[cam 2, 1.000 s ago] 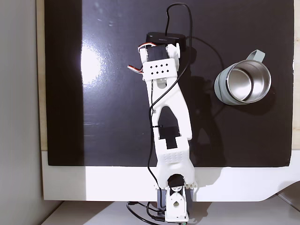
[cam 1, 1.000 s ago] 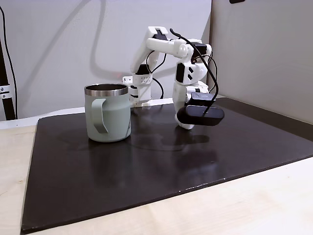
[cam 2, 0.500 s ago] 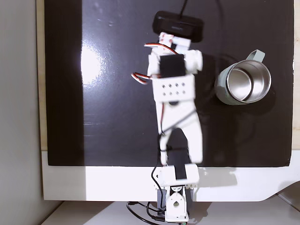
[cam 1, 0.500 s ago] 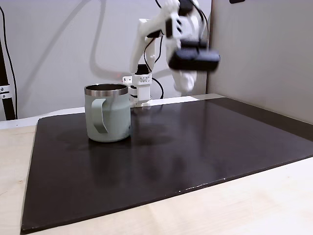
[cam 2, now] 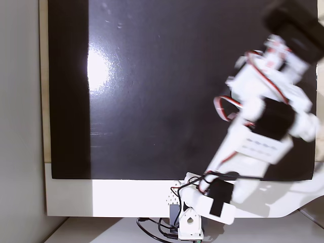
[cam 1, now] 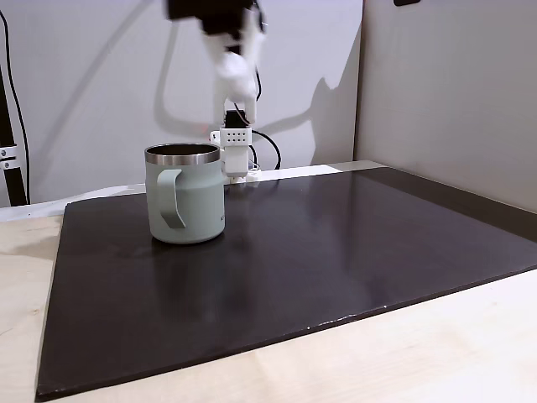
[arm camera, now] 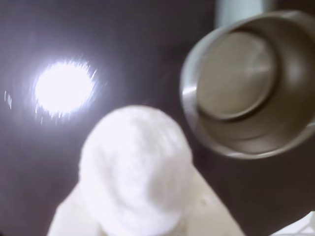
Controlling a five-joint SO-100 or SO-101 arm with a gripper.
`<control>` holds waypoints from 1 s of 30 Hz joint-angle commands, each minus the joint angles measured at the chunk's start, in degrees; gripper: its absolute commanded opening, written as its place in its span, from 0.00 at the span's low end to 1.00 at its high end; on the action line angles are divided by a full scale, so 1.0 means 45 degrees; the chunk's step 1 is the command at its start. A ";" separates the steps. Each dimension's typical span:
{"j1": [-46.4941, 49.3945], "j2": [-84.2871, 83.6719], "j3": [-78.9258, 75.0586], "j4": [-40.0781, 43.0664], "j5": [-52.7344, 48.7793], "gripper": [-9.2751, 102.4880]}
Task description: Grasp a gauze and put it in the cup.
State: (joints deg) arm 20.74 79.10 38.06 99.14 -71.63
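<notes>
The gauze filled the lower middle of the wrist view as a blurred white roll, pinched between the pale fingers of the gripper, which showed at its lower left and lower right edges; the gripper was clenched on it, and the roll hung above the mat rather than lying on it.

The dark mat covered most of the table, and a bright glare of the light sat on it at upper left in the wrist view, with another in the fixed view from above.

The arm was swung towards the right side in that view, motion-blurred, with its base at the bottom edge. In the fixed view from the side the arm's end was raised high, above and slightly right of the cup, well clear of its rim.

The cup stood upright on the mat, its handle facing the side camera. In the wrist view its steel mouth lay at upper right of the gauze, close beside it and apart from it; the inside looked bare steel, with nothing in it
</notes>
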 commanded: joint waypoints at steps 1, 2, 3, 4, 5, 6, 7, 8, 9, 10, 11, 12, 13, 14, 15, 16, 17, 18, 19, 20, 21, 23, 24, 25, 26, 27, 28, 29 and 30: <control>0.1465 -0.0059 -0.1250 -0.0039 -0.0332 0.08; 0.1855 -0.0098 -0.1270 -0.0039 -0.0547 0.08; 0.2227 -0.0176 -0.1270 -0.0039 -0.0742 0.08; 0.2539 -0.0293 -0.1270 -0.0039 -0.0879 0.08; 0.2793 -0.0449 -0.1270 -0.0039 -0.1016 0.08; 0.3027 -0.0664 -0.1270 -0.0039 -0.1113 0.08; 0.3184 -0.0918 -0.1289 -0.0059 -0.1172 0.08; 0.3340 -0.1172 -0.1289 -0.0078 -0.1230 0.08; 0.3438 -0.1445 -0.1328 -0.0098 -0.1289 0.08; 0.3516 -0.1719 -0.1387 -0.0098 -0.1309 0.08; 0.3555 -0.2012 -0.1445 -0.0098 -0.1309 0.08; 0.3574 -0.2246 -0.1504 -0.0098 -0.1328 0.08; 0.3555 -0.2461 -0.1523 -0.0098 -0.1328 0.08; 0.3496 -0.2656 -0.1523 -0.0078 -0.1328 0.08; 0.3438 -0.2793 -0.1543 -0.0059 -0.1328 0.08; 0.3340 -0.2930 -0.1523 -0.0020 -0.1328 0.08; 0.3262 -0.3008 -0.1504 0.0020 -0.1309 0.08; 0.3164 -0.3027 -0.1426 0.0020 -0.1309 0.08; 0.3086 -0.3027 -0.1328 0.0020 -0.1309 0.08; 0.3008 -0.3027 -0.1211 0.0039 -0.1289 0.08; 0.2910 -0.3027 -0.1113 0.0039 -0.1289 0.08; 0.2773 -0.3008 -0.0840 0.0039 -0.1250 0.08; 0.2715 -0.2969 -0.0664 0.0039 -0.1230 0.08; 0.2637 -0.2910 -0.0488 0.0039 -0.1191 0.08; 0.2578 -0.2793 -0.0254 0.0039 -0.1172 0.08; 0.2520 -0.2637 0.0000 0.0039 -0.1172 0.08; 0.2461 -0.2480 0.0254 0.0039 -0.1172 0.08; 0.2422 -0.2344 0.0469 0.0039 -0.1172 0.09; 0.2383 -0.2227 0.0645 0.0039 -0.1172 0.10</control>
State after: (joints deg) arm 32.17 64.60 40.17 99.14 -77.26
